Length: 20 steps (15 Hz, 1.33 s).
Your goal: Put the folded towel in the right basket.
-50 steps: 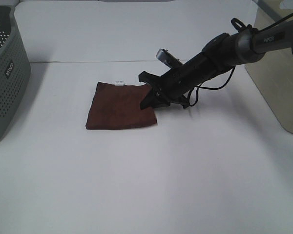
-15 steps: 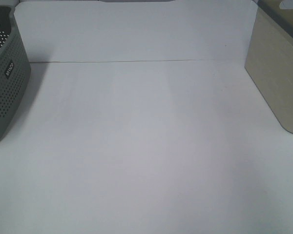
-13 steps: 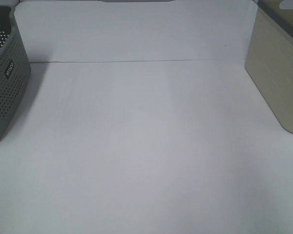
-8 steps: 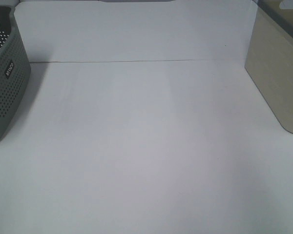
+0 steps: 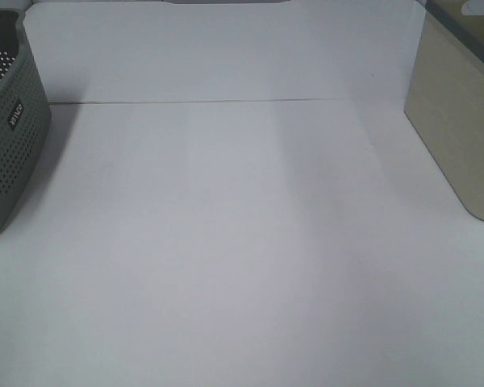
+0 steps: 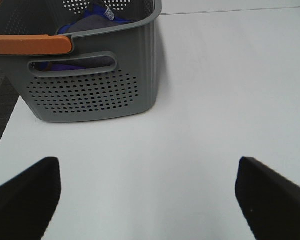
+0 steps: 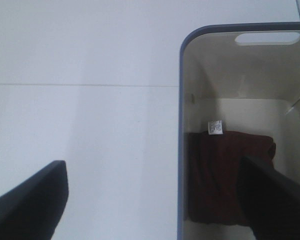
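The folded maroon-brown towel [image 7: 225, 175] with its white tag lies on the floor of the beige right basket [image 7: 181, 125], seen from above in the right wrist view. My right gripper [image 7: 150, 200] is open and empty above the basket's rim, with one fingertip [image 7: 30, 200] over the table and the other over the basket. The high view shows only the basket's outer wall [image 5: 460, 137] at the right edge; the towel and both arms are out of sight there. My left gripper [image 6: 150, 195] is open and empty over the table near the grey basket.
A grey perforated basket [image 6: 90, 85] with an orange handle and blue-grey cloth inside stands at the table's left side; it also shows in the high view [image 5: 8, 121]. A white table [image 5: 226, 242] lies between the baskets.
3.3 s ago the right gripper was at the towel on the table's middle. Since then towel and arm have left the high view. Over the last second nothing has visibly changed.
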Available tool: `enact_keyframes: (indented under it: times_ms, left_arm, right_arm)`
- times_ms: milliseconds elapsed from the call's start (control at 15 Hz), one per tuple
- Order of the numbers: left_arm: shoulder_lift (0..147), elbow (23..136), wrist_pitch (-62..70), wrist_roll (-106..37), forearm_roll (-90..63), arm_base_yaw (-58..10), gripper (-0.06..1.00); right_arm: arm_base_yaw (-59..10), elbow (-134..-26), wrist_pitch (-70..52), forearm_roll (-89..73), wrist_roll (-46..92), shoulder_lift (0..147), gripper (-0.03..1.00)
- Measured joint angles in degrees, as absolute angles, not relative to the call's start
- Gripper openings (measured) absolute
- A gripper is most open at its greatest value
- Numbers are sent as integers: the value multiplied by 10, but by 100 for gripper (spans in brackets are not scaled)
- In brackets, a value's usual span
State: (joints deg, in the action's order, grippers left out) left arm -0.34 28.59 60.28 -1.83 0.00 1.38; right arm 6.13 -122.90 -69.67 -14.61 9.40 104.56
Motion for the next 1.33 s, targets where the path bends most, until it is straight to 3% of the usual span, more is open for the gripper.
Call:
enact_keyframes:
  times_ms: [200,800,1333]
  left_arm:
    - [-3,286,603,-18,0,14,88]
    - [-3,286,603,-18,0,14,88]
    - [-3,286,603,-18,0,14,88]
  right_arm:
    - [6,-1074,-697,-109,94,931,87]
    - [6,-660,-697,-74,94,621,87]
    - [6,-423,-698,-61,83,303,87]
